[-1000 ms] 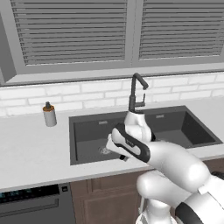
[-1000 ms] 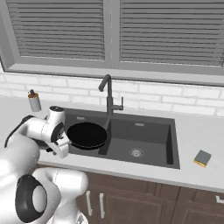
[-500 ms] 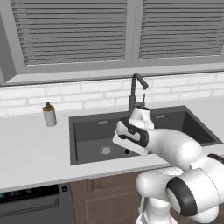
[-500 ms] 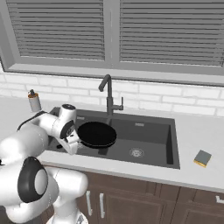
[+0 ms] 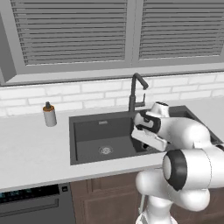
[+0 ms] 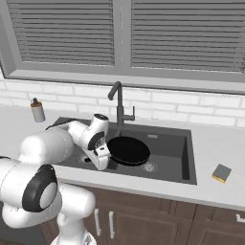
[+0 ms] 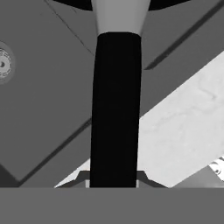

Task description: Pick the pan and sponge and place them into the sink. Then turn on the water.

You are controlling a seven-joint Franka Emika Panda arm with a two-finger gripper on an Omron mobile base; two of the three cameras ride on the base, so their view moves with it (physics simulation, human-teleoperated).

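Observation:
My gripper (image 6: 105,156) is shut on the long black handle (image 7: 115,109) of the pan (image 6: 128,150). The round black pan hangs level over the middle of the dark sink (image 6: 168,146), just in front of the faucet (image 6: 117,101). In the hand view the handle runs straight up from between my fingertips (image 7: 84,176), with a silver drain (image 7: 3,64) at the left edge. In the left base view my own arm hides the pan above the sink (image 5: 94,135). The sponge (image 6: 221,173) lies on the counter right of the sink. No water is in view.
A soap bottle (image 6: 37,111) stands on the counter left of the sink, also seen as the soap bottle (image 5: 50,114) from the other side. White tiled wall and a shuttered window rise behind the faucet (image 5: 134,89). Pale counter (image 7: 175,131) borders the sink's front.
The arm has carried the pan to the right, from over the left basin toward the sink's middle. The gripper stayed shut on the handle.

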